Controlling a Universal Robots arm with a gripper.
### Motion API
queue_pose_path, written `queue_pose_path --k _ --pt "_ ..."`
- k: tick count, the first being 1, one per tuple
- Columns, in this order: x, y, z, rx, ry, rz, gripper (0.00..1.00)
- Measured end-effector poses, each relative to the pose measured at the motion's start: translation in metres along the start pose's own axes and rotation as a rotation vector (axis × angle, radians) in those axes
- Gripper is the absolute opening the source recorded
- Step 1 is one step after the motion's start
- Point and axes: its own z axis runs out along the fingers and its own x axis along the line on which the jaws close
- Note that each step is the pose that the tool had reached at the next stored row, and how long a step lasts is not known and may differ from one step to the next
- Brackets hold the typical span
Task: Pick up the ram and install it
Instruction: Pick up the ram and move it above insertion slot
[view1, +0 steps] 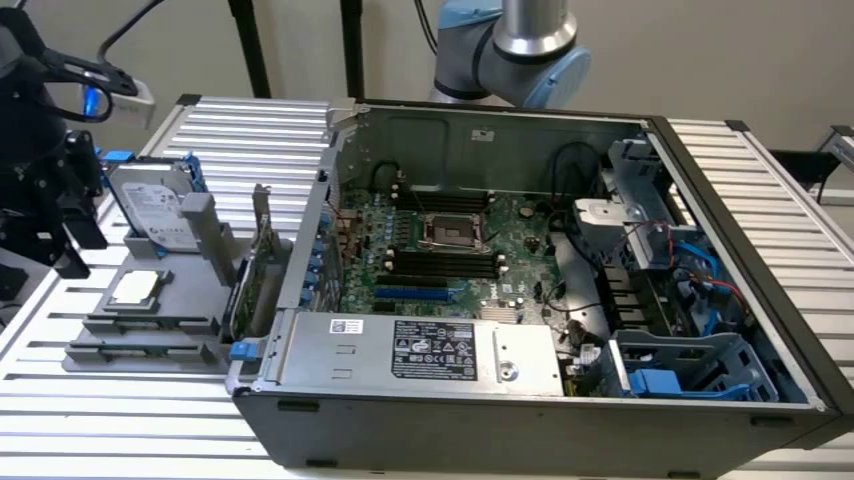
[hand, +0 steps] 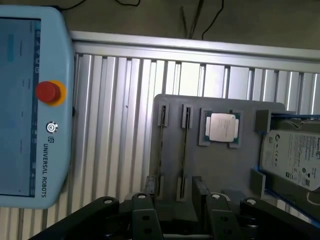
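A slatted aluminium bench (view1: 134, 420) carries an open computer case (view1: 534, 425) and, just beside it, a grey parts holder (view1: 154, 335).

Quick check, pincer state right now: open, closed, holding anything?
Pincer: open, holding nothing, over the gray holder.

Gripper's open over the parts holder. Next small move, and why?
Probably ease straight down onto the stick. The open gripper hangs above the gray holder, close to the ram standing on edge in a slot; nothing is gripped yet.
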Motion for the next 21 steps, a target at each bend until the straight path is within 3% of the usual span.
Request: queue_pose_path --k 16,21 --pt "0.001 0.0023 0.0292 0.0053 0.0007 -0.007 0.42" --pt "0.002 0.0019 0.0383 0.0094 0.001 -0.007 0.42"
